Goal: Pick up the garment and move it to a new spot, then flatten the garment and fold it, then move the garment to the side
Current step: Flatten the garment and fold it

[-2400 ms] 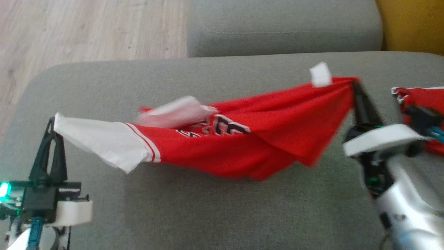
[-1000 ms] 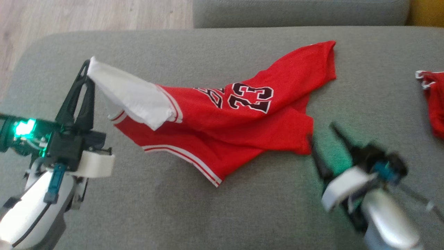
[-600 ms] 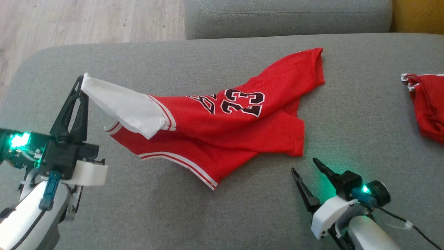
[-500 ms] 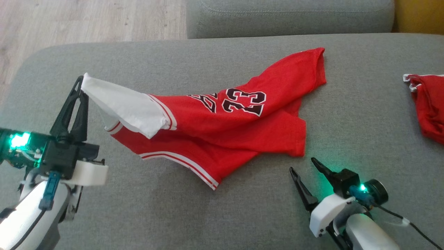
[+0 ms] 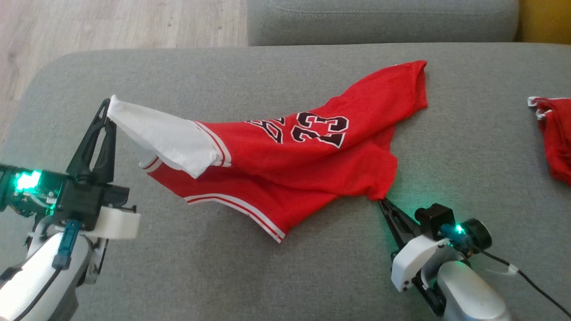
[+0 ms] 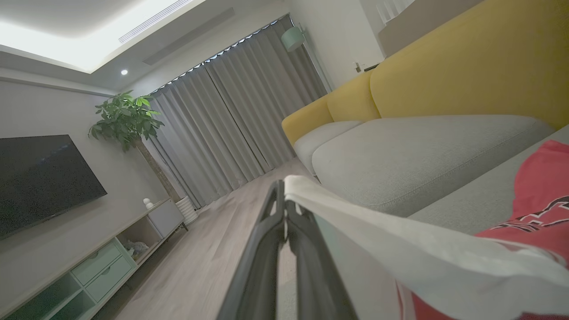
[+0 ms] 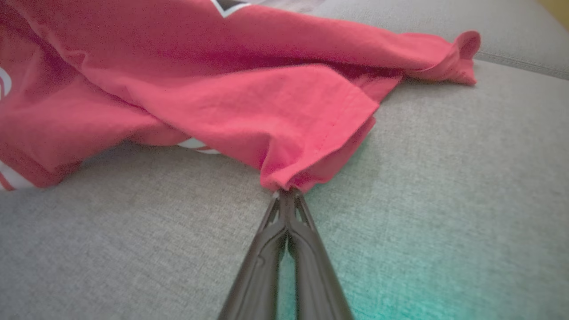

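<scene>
Broadly, the grey sofa seat (image 5: 285,276) carries everything. The garment (image 5: 312,165), a red jersey with a white sleeve (image 5: 165,136), lies crumpled across the middle of the seat. Its layers are folded over one another and the sleeve end is lifted clear of the cushion. A second red cloth (image 5: 555,142) sits well apart at the right edge.

The left gripper (image 5: 108,104) is clamped on the sleeve's tip, holding it raised. The right gripper (image 5: 381,201), low on the seat, is pinched closed on the near hem corner (image 7: 284,182), with just a small bunch of fabric between its tips. That thin bite looks like the weak spot. A pull to spread the jersey could slip the corner free, or it could catch a single layer and leave the body twisted.
</scene>
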Controlling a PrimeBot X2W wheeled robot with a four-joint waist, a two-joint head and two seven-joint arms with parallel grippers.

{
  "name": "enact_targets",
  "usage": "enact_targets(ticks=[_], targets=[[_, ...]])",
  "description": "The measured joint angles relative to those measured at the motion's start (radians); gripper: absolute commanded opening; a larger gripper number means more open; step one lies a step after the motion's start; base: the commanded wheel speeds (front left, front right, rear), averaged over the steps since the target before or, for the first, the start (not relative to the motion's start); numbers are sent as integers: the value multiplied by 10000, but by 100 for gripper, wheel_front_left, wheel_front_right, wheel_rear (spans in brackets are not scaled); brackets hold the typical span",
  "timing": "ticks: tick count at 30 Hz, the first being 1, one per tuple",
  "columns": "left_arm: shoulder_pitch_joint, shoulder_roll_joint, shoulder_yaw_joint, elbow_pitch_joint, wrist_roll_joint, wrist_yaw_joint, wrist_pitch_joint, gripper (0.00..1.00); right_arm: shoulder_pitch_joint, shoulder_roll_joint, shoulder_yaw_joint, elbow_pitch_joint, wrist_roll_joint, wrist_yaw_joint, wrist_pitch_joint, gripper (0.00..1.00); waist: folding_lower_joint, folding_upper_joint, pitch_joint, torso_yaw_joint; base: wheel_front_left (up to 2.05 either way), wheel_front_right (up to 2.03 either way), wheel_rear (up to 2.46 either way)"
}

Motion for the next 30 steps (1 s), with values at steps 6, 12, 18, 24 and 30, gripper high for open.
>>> enact_targets(ticks=[6,12,18,24,30], targets=[[2,17,4,40,-15,13,-2,0,29,-77,-251,-535,0,0,0,0,0,0,-173,-146,0,0,0],[53,205,40,25,-115,130,-4,0,530,-232,-953,-1670,0,0,0,0,-1,0,-555,-379,0,0,0],[294,280,42,-96,-174,194,-4,0,958,-510,-148,-1260,581,0,4,100,-2,0,-831,-459,0,0,0],[344,284,35,-144,-205,188,-4,0,765,-491,523,-428,859,0,4,100,-1,0,-652,-272,0,0,0],[221,255,-31,-192,-201,182,0,0,26,-301,543,142,267,0,2,100,0,0,-376,-33,0,0,0]])
